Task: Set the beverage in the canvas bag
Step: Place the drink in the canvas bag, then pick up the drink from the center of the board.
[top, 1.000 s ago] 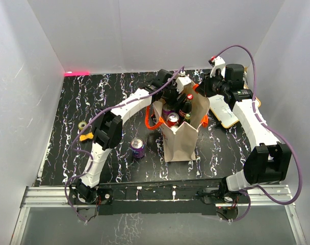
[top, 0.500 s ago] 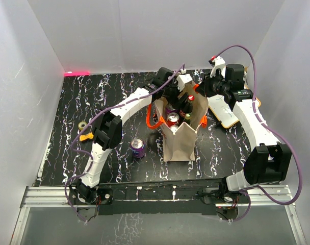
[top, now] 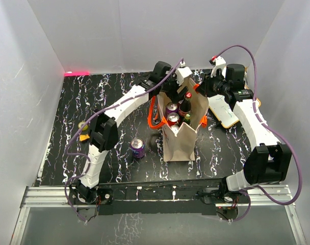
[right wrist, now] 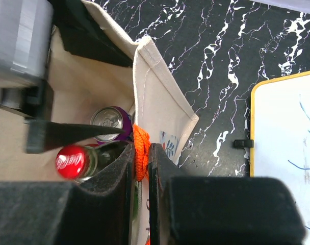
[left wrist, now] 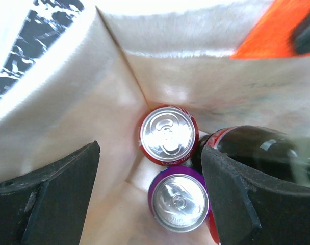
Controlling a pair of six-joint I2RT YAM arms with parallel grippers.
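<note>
Upright beige canvas bag (top: 180, 145) holds cans (left wrist: 169, 135) and a bottle (right wrist: 72, 162).

Tabletop (top: 68, 112): black, marbled with white streaks and faint purple veins, slightly glossy. The right wrist view shows the same veining close and sharp.

Plain white panels enclose it on three sides: back wall (top: 145, 30), left wall (top: 17, 102) and right wall (top: 292, 76). They meet at straight seams in the far corners.

A short red-pink glowing strip (top: 76, 73) sits at the foot of the back wall, in the far left corner.

A silver slotted metal rail (top: 43, 196) runs along the tabletop's near edge. Nearer than the rail lies a dull grey surface (top: 145, 227).

Light is bright, even and diffuse. Shadows on the tabletop are soft, and the side walls shade to a pale grey-blue.
</note>
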